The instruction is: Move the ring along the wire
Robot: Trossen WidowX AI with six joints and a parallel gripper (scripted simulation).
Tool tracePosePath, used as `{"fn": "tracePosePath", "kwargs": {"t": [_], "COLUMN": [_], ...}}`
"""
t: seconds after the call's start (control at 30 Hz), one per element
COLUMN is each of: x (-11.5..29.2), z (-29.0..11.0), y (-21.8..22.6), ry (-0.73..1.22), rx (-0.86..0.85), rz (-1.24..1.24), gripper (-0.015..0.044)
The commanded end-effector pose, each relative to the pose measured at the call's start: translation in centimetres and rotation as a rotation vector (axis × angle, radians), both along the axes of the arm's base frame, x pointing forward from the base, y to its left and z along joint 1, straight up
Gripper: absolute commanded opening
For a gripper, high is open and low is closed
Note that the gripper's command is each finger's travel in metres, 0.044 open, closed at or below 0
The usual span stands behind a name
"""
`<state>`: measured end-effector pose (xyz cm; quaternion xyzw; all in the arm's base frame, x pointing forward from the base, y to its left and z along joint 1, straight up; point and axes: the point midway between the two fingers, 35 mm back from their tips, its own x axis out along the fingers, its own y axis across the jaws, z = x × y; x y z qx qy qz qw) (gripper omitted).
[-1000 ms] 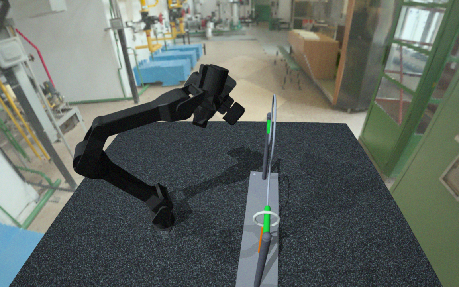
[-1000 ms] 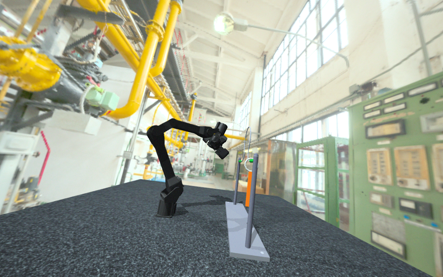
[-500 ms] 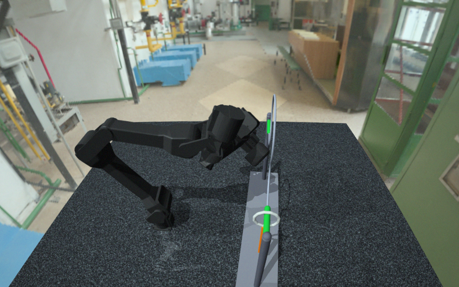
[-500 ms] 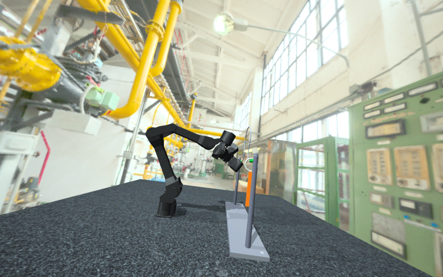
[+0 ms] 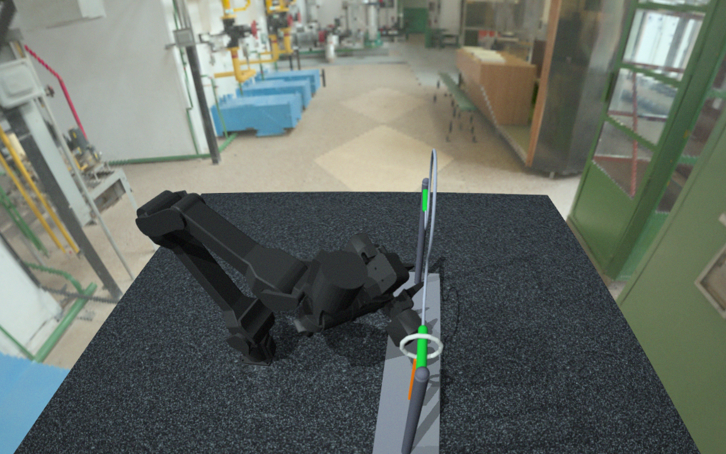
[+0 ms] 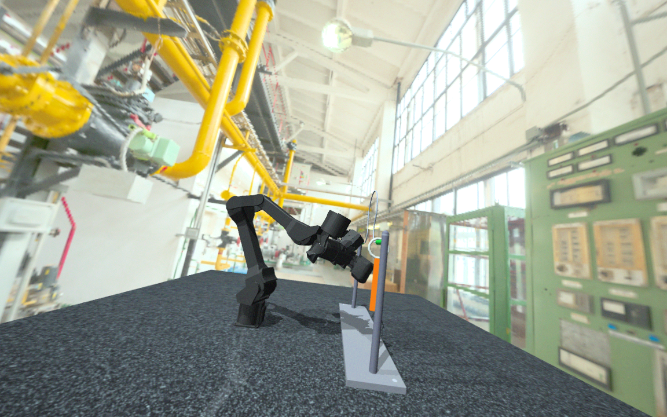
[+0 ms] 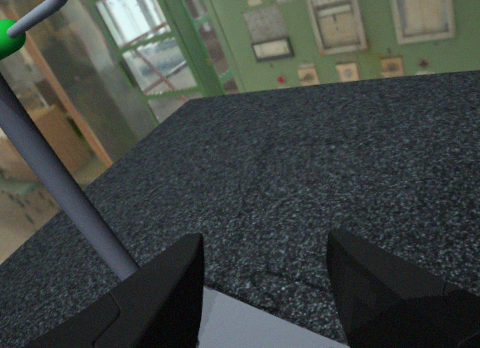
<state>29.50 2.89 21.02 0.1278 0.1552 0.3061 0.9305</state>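
Note:
The white ring (image 5: pixel 440 347) (image 6: pixel 369 248) hangs around the near green part (image 5: pixel 421 358) (image 6: pixel 378 241), beside the near post (image 5: pixel 415 412) (image 6: pixel 378 311). Its orange handle (image 5: pixel 411 381) (image 6: pixel 374 285) hangs down. The thin grey wire (image 5: pixel 433 174) (image 6: pixel 376 207) (image 7: pixel 42 13) arches to the far green part (image 5: pixel 425 199) (image 7: pixel 7 38) at the far post (image 5: pixel 420 243) (image 7: pixel 55 173). My gripper (image 5: pixel 417 308) (image 7: pixel 266 247) is partly open and empty. It is low, close to the wire's plane, between the posts and on the far side of the handle. Whether it touches anything cannot be told. The handle is outside the wrist view.
Both posts stand on a grey base plate (image 5: pixel 402 395) (image 6: pixel 367 357) (image 7: pixel 240 323), which lies under my fingers. The dark speckled table (image 5: pixel 524 338) (image 6: pixel 170 352) (image 7: pixel 300 163) extends around it. The arm reaches in from the left in the top and exterior views.

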Motion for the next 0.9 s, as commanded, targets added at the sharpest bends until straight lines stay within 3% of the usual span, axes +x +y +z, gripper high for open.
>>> {"fn": "tracePosePath", "kwargs": {"t": [0.0, 0.43, 0.87], "x": [-0.6, -4.7, -10.3], "z": [-1.9, -6.6, -10.5], "y": [-2.9, -10.8, -15.0], "ry": [-0.023, -0.097, -0.132], "rx": [-0.031, -0.168, -0.325], "rz": [-0.089, -0.397, -0.674], "gripper": [0.0160, 0.0160, 0.0160]}}
